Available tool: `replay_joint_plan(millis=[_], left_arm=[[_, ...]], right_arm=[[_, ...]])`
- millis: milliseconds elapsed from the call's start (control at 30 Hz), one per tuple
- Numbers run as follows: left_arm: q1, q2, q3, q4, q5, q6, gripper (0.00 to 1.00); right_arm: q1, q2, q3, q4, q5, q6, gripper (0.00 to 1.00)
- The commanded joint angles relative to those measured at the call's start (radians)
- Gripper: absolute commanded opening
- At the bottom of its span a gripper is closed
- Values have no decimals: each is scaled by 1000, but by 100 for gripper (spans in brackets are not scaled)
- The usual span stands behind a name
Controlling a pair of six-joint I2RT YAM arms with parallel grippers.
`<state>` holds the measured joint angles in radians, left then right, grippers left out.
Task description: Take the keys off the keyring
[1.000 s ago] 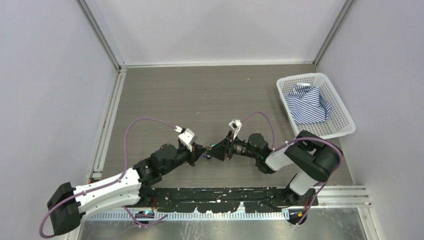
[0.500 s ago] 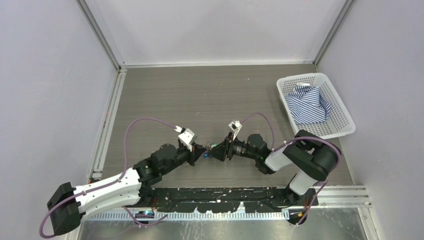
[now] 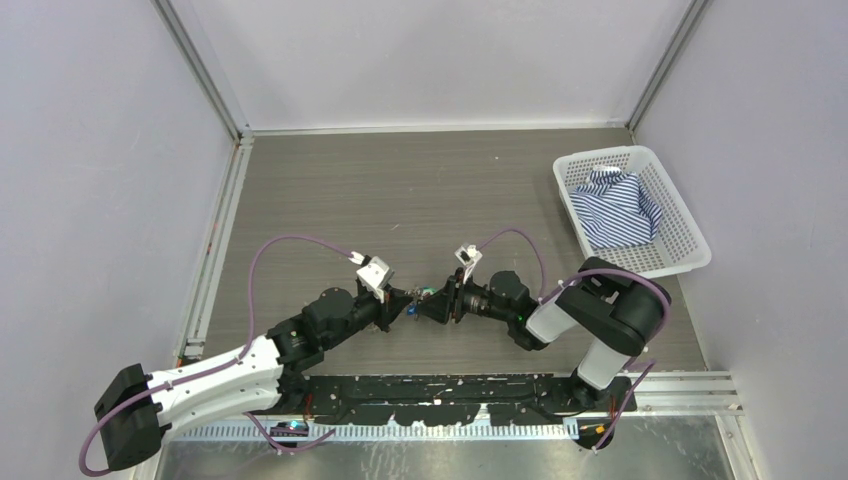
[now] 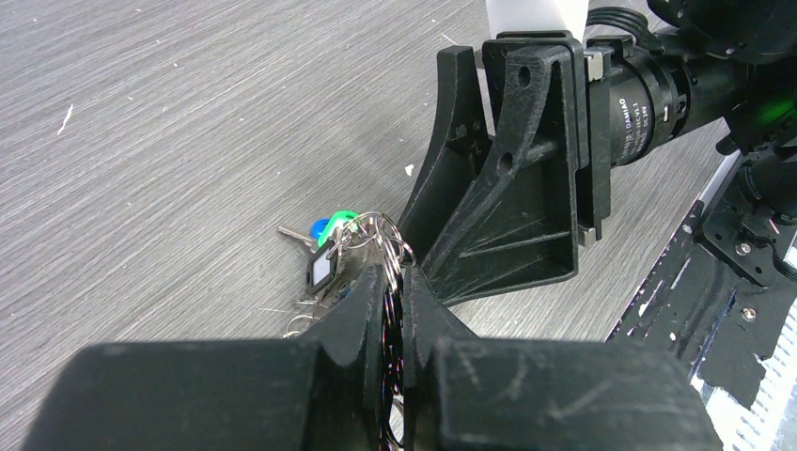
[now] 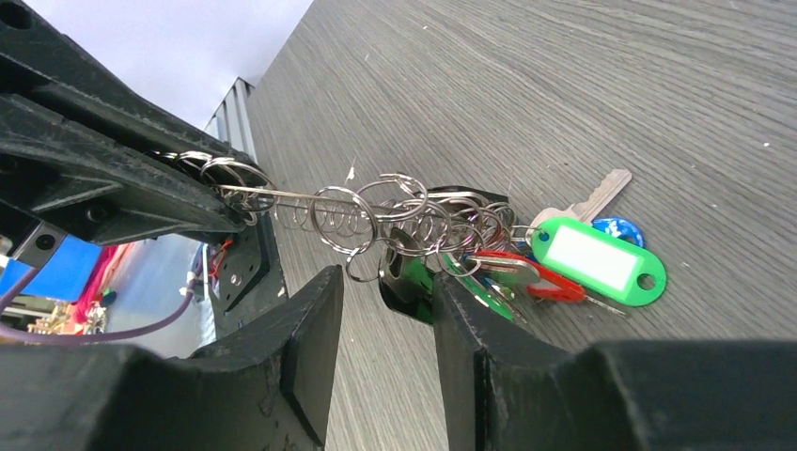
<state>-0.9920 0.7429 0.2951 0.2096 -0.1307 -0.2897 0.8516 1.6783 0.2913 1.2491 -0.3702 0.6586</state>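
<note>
The keyring (image 5: 357,214) shows in the right wrist view as a string of small silver rings. My left gripper (image 4: 395,282) is shut on its one end, a little above the table. At the other end hang the keys (image 5: 540,272), clear of the table: a green tag (image 5: 597,258), a red head, a blue head and a plain silver key (image 5: 601,193). My right gripper (image 5: 387,282) stands open just below the rings, a dark green key head (image 5: 414,282) at its fingertips. From above, both grippers meet tip to tip around the bunch (image 3: 418,298).
A white basket (image 3: 690,250) with a blue-striped cloth (image 3: 620,205) stands at the right wall. The black base rail (image 3: 450,390) runs along the near edge. Walls close the table on three sides.
My right arm has dipped slightly and its jaws have narrowed a little. The left arm has held still with the ring.
</note>
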Motion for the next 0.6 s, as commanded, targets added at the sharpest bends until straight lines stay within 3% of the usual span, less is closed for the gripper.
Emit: replay_joint_plan(millis=[0,567], left_arm=[[1,12,-10,-37,-1,-28,0],[1,15,-10,-39,5,-32,0]], right_arm=[[7,8,17,73,55,-29,45],[20,74,31,142,88,-10,44]])
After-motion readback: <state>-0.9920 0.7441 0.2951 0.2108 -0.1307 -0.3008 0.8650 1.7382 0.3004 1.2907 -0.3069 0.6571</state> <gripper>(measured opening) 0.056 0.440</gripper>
